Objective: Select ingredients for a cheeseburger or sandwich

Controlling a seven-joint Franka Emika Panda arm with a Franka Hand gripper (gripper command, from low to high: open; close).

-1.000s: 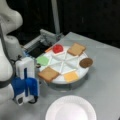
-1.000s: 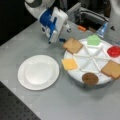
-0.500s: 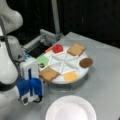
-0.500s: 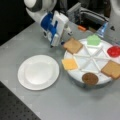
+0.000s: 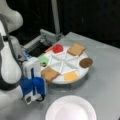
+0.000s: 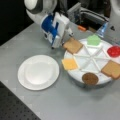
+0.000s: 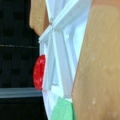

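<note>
- Little has changed over the last second: the gripper (image 5: pixel 33 96) is seen at nearly the same spot beside the near toast square (image 5: pixel 49 74), only slightly nearer to it in a front view, and every food piece lies where it lay before.
- The gripper's fingers are spread; nothing is seen pinched between them.
- In both front views the gripper (image 6: pixel 53 45) is placed just off the rim of the white divided tray (image 6: pixel 75 76), closest to the toast square (image 6: pixel 72 45) in the nearest compartment.
- Six pieces are held in separate wedge compartments of the tray (image 5: pixel 58 80): the near toast, green lettuce (image 5: pixel 43 60), a red tomato slice (image 5: pixel 57 48), a second toast square (image 5: pixel 76 49), a dark brown patty (image 5: pixel 86 62) and an orange cheese square (image 5: pixel 70 76).
- The same pieces are shown in a front view as lettuce (image 6: pixel 93 40), tomato (image 6: pixel 114 51), second toast (image 6: pixel 112 69), patty (image 6: pixel 90 78) and cheese (image 6: pixel 69 64).
- A white round plate (image 6: pixel 25 82) is set on the grey table (image 6: pixel 30 37), apart from the tray, with no food on it; no stack has been built.
- In the wrist view a toast square (image 7: pixel 100 70) fills the right side, with the tray's white dividers (image 7: pixel 58 57), the tomato (image 7: pixel 39 72) and the lettuce (image 7: pixel 62 110) beyond it.
</note>
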